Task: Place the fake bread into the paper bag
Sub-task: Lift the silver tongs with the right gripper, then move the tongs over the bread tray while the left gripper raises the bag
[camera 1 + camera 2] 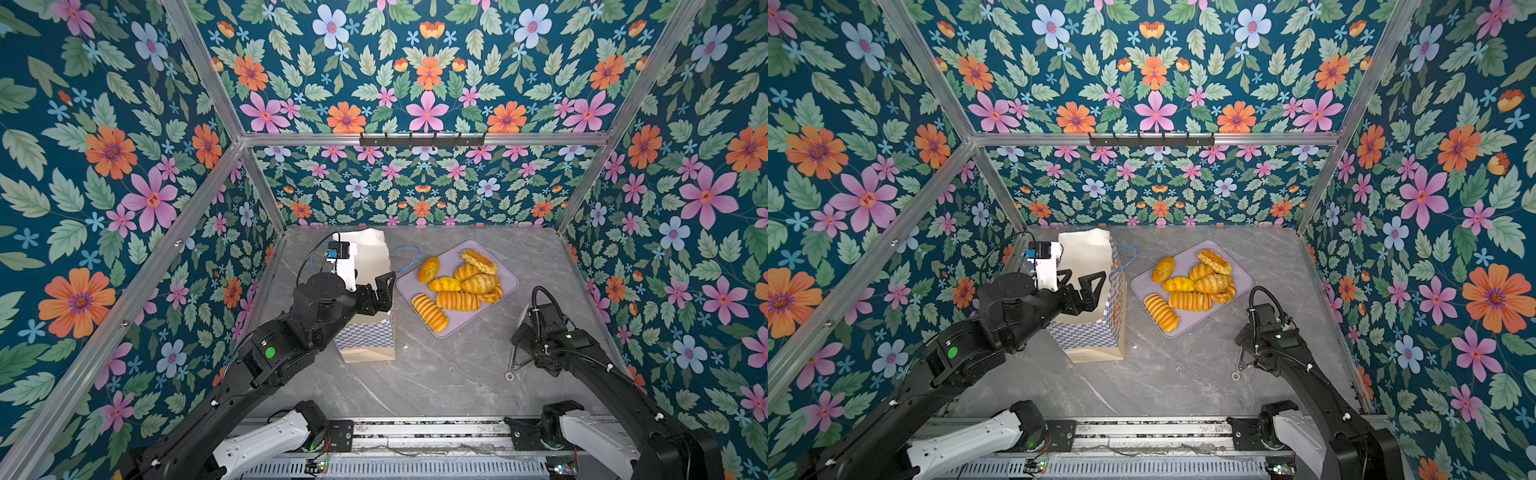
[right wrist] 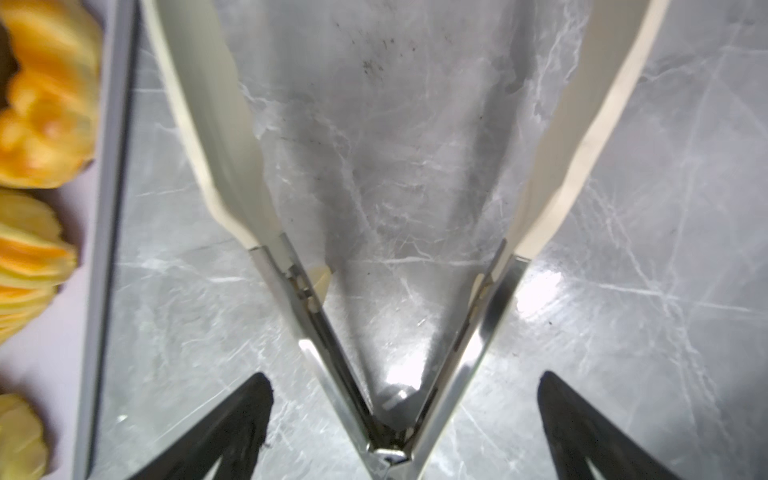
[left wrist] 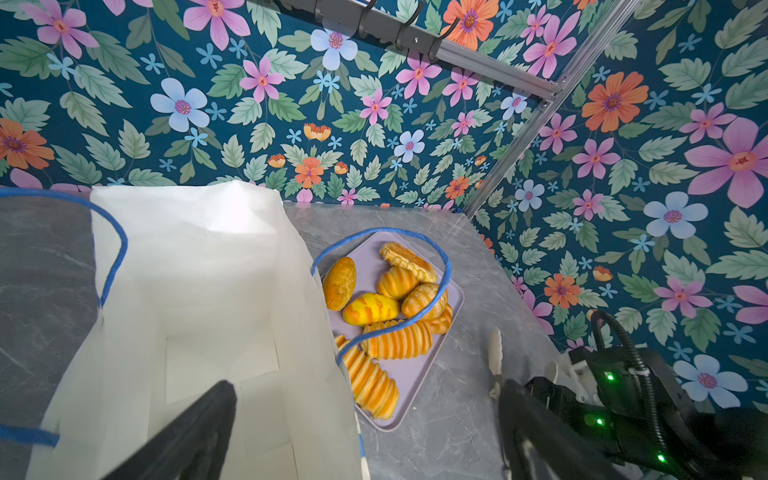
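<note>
Several glossy golden pieces of fake bread (image 1: 457, 286) (image 1: 1192, 286) lie on a lavender tray (image 1: 440, 332) at mid-table. Left of it stands the cream paper bag (image 1: 370, 336) (image 1: 1092, 336) with a blue checkered band, its mouth open. My left gripper (image 1: 378, 291) (image 1: 1082, 276) hovers open over the mouth; in the left wrist view (image 3: 365, 386) its jaws straddle the bag's wall on the tray side. No bread shows in the bag (image 3: 199, 270). My right gripper (image 2: 401, 382) is open just above the table right of the tray, holding nothing.
Metal tongs (image 1: 515, 365) (image 2: 324, 332) with cream tips lie on the grey marble table (image 1: 436, 374), spread in a V between my right fingers (image 2: 232, 424) without touching them. The bag's blue cord handle (image 1: 409, 249) droops toward the tray. Floral walls close in three sides.
</note>
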### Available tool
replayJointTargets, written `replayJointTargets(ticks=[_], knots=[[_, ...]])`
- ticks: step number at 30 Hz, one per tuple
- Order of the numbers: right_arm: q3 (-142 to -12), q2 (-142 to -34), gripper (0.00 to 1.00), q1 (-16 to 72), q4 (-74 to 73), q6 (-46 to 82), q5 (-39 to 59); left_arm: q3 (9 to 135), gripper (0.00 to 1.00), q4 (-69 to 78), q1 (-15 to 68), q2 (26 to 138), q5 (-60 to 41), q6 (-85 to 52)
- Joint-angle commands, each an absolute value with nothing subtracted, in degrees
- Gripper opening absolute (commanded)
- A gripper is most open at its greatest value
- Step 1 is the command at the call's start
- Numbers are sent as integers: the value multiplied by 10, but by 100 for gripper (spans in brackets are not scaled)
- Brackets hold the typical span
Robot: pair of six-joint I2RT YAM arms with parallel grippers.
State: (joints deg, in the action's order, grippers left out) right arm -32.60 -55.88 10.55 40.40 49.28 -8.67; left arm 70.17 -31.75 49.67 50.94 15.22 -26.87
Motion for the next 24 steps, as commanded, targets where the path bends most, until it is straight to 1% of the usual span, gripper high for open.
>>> replayJointTargets(ticks=[1,3,9,13,17,24], knots=[[-354,-582,99,106,448,494,-82,705,100,-310,497,513,155,-270],[-363,-603,99,106,450,482,-66,706,100,-308,497,516,152,-270],[-356,-599,99,106,431,485,-56,707,100,-314,497,513,152,-274],[-349,-621,90,106,416,497,-50,706,100,-316,497,509,156,-274],[-341,-651,87,106,401,518,-55,708,100,-321,497,510,156,-275],[-323,-665,85,105,356,540,-72,710,100,-329,497,507,162,-274]])
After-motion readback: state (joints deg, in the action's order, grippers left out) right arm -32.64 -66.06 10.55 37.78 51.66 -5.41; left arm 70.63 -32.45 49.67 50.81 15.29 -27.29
